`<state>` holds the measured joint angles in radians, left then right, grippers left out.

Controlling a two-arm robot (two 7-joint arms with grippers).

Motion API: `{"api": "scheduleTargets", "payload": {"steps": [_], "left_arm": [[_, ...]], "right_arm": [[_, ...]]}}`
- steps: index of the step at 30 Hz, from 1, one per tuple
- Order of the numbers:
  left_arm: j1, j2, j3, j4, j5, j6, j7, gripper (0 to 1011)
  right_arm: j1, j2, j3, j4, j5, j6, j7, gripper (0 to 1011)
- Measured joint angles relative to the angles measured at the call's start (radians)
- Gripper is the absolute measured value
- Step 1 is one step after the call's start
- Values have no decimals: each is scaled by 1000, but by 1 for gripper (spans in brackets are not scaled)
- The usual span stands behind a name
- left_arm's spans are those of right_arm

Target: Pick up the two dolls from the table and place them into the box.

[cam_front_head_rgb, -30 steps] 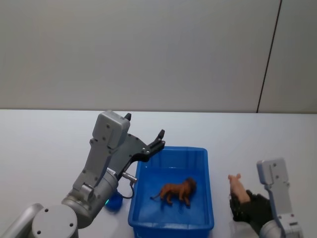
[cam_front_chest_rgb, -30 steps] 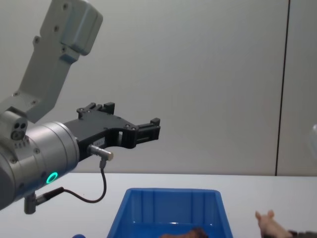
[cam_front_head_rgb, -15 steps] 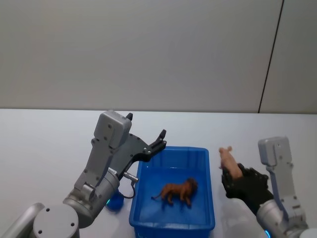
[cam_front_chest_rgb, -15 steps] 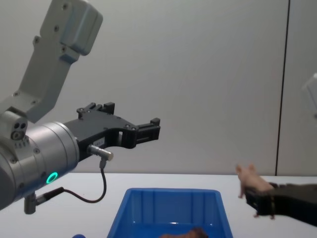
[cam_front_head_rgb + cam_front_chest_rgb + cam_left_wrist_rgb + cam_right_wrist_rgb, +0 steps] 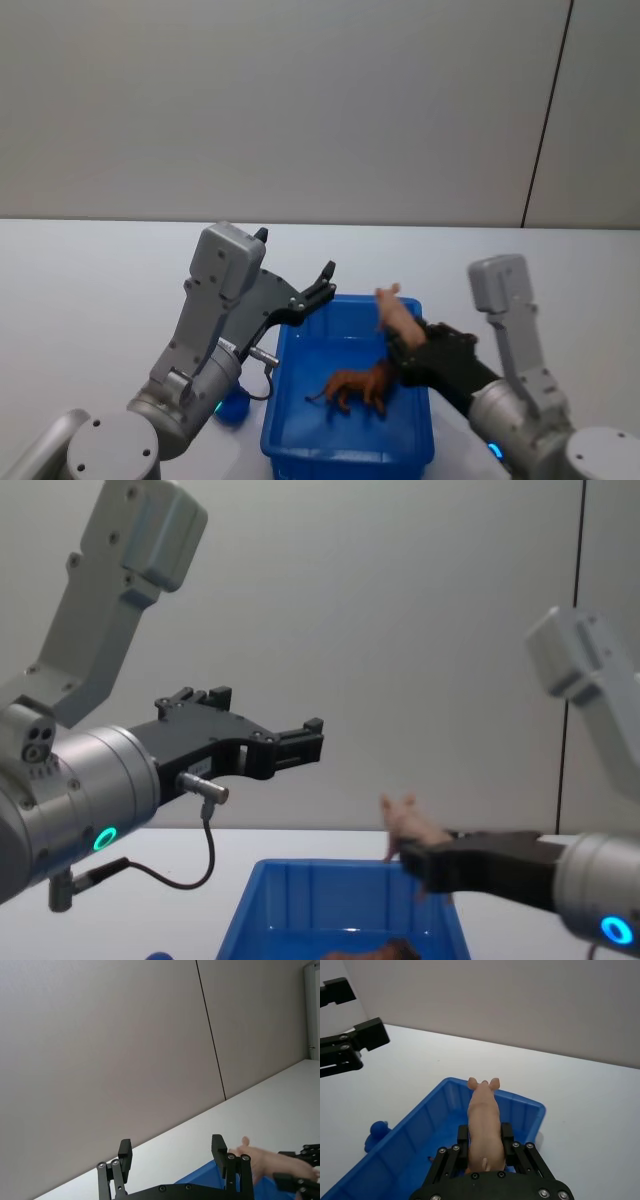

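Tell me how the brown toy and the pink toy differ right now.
The brown toy lies on the box floor; the pink toy is held over the box by the right gripper. The brown toy is untouched, the pink toy clamped between fingers. Both are small animal toys.

A pale pink doll (image 5: 484, 1120) and a tawny brown doll (image 5: 360, 384) stand out against the bright blue box (image 5: 340, 450). Its colour matches the rounded blue toy (image 5: 231, 408) on the white desk (image 5: 100, 280). The left pincer (image 5: 171, 1144) and right pincer (image 5: 485, 1133) are matte black.
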<state>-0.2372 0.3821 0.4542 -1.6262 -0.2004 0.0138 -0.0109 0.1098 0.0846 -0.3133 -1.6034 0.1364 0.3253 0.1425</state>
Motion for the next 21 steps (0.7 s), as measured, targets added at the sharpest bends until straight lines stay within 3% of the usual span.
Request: {"api": "scheduleTargets", "payload": {"steps": [3, 7, 8, 10, 21], "left_arm": [[0, 0, 0, 0, 0, 0, 0, 1001], [0, 0, 0, 0, 0, 0, 0, 1001], [0, 0, 0, 0, 0, 0, 0, 1001], [0, 0, 0, 0, 0, 0, 0, 1001], [0, 0, 0, 0, 0, 0, 0, 1001]], "right_arm": [[23, -16, -7, 35, -3, 3, 28, 393], [49, -33, -15, 78, -8, 8, 52, 549], [52, -36, -16, 83, -10, 9, 54, 549], [58, -40, -17, 92, -11, 10, 57, 656], [68, -47, -19, 113, -26, 1, 29, 945]]}}
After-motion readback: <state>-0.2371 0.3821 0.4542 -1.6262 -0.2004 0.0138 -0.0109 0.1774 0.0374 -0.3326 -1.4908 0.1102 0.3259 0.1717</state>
